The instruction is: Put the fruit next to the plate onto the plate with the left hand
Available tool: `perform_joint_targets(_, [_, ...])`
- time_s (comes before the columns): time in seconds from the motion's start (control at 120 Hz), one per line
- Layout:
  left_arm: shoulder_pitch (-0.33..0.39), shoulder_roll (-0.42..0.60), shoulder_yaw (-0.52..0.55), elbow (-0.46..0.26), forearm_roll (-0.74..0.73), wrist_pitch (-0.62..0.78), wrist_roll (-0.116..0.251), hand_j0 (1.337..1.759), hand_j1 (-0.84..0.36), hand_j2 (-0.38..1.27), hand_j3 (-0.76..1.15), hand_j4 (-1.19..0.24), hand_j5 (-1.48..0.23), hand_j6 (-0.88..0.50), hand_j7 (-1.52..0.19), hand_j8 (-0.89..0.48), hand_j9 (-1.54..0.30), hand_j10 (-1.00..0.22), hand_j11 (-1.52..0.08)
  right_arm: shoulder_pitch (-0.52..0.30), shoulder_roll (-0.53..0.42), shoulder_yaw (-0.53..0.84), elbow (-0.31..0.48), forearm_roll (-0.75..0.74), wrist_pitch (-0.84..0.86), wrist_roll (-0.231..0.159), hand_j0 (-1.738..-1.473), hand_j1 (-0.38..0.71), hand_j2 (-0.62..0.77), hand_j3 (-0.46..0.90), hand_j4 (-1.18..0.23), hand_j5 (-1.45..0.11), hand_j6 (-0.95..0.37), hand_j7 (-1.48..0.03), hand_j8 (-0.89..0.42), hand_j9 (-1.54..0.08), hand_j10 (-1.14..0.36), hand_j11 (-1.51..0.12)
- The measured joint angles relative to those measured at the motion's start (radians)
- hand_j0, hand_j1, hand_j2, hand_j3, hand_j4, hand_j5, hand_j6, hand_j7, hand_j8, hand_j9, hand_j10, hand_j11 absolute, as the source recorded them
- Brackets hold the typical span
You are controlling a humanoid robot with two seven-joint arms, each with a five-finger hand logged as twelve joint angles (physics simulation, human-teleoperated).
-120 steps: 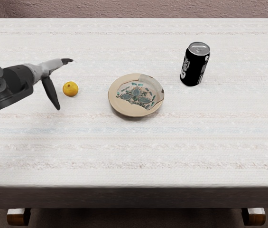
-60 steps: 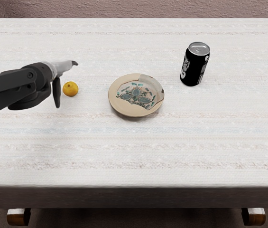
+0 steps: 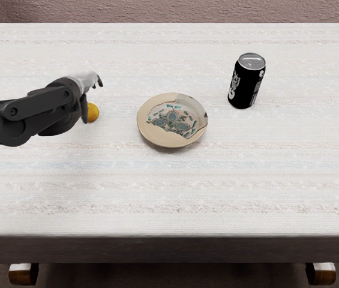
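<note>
The left robot hand (image 3: 73,97) hangs just over the orange fruit (image 3: 93,111), fingers spread and gripping nothing. The fruit lies on the table (image 3: 169,186), left of the plate (image 3: 172,144).

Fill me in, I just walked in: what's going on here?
The left hand is at the orange, partly covering it, fingers open and not yet gripping. The orange lies on the table, left of the plate and apart from it. A can stands upright behind the plate's right side. The right arm is out of view.
</note>
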Motion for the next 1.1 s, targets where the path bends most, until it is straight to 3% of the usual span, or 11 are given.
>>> perform_joint_targets(0.217, [0.029, -0.04, 0.04, 0.084, -0.001, 0.052, -0.027, 1.658, 0.0, 0.06, 0.0, -0.3, -0.38, -0.3, -0.38, -0.3, -0.38, -0.3, -0.38, 0.0, 0.0, 0.0, 0.0, 0.0, 0.0, 0.0, -1.658, -0.35, 0.0, 0.0, 0.0, 0.0, 0.0, 0.0, 0.0, 0.0, 0.0, 0.0])
perform_joint_targets(0.833, [0.037, -0.106, 0.099, 0.174, -0.012, 0.053, -0.051, 1.658, -0.02, 0.06, 0.0, -0.31, -0.4, -0.31, -0.4, -0.31, -0.4, -0.31, -0.4, -0.001, 0.0, 0.0, 0.0, 0.0, 0.0, 0.0, -1.658, -0.35, 0.0, 0.0, 0.0, 0.0, 0.0, 0.0, 0.0, 0.0, 0.0, 0.0])
perform_joint_targets(1.1, [0.037, -0.124, 0.102, 0.196, -0.015, 0.019, -0.063, 1.658, -0.1, 0.08, 0.0, -0.38, -0.49, -0.38, -0.49, -0.38, -0.49, -0.38, -0.49, -0.001, 0.0, 0.0, 0.0, 0.0, 0.0, 0.0, -1.658, -0.35, 0.0, 0.0, 0.0, 0.0, 0.0, 0.0, 0.0, 0.0, 0.0, 0.0])
